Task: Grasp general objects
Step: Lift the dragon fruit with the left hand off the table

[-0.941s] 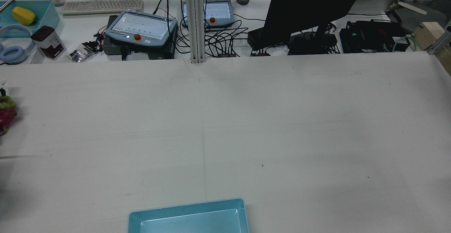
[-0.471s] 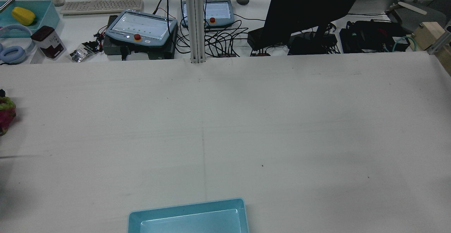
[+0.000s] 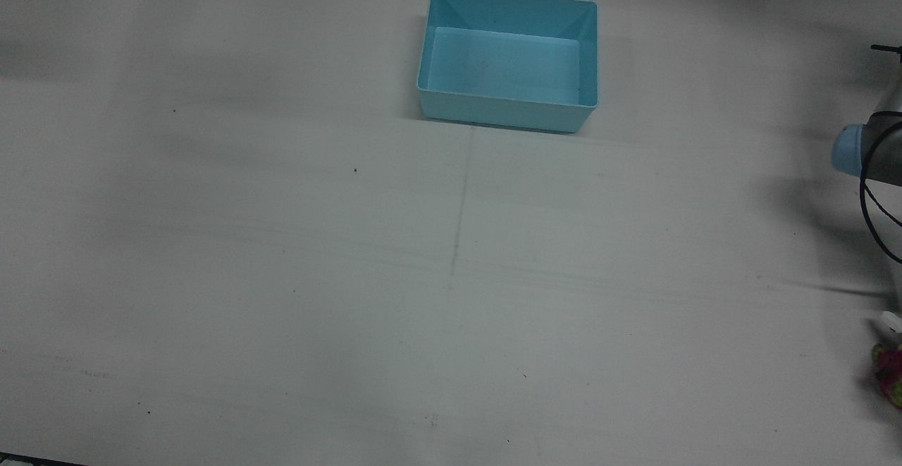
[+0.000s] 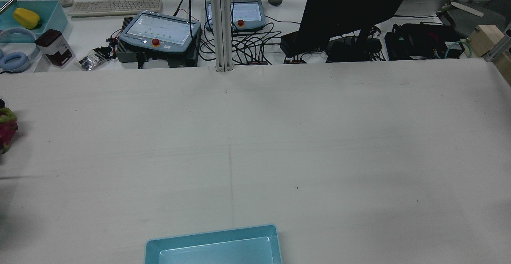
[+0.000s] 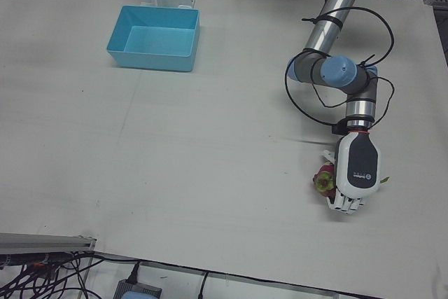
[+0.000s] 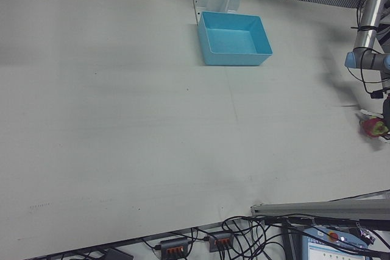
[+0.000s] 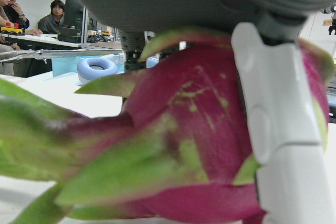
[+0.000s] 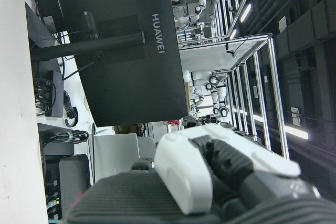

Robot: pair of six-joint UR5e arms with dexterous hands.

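white table (image 4: 255, 144); behind it a desk (image 4: 92, 32) with keyboard (image 4: 115, 7), cables and dark monitor (image 4: 351, 4).

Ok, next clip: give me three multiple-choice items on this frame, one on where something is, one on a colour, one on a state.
1. Where is the dragon fruit?
A. inside the bin
B. at the table's edge on the left arm's side
C. at the table's centre

2. What colour is the bin?
A. light blue
B. red
C. black

3. What is the left hand doing?
A. hanging open far above the table
B. resting inside the bin
C. closed around the dragon fruit

Answers:
1 B, since the left-front view shows the fruit far from the bin, beneath the left arm.
2 A, since the front view shows the bin light blue and empty.
3 C, since the left hand view shows a white finger wrapped across the fruit's skin.
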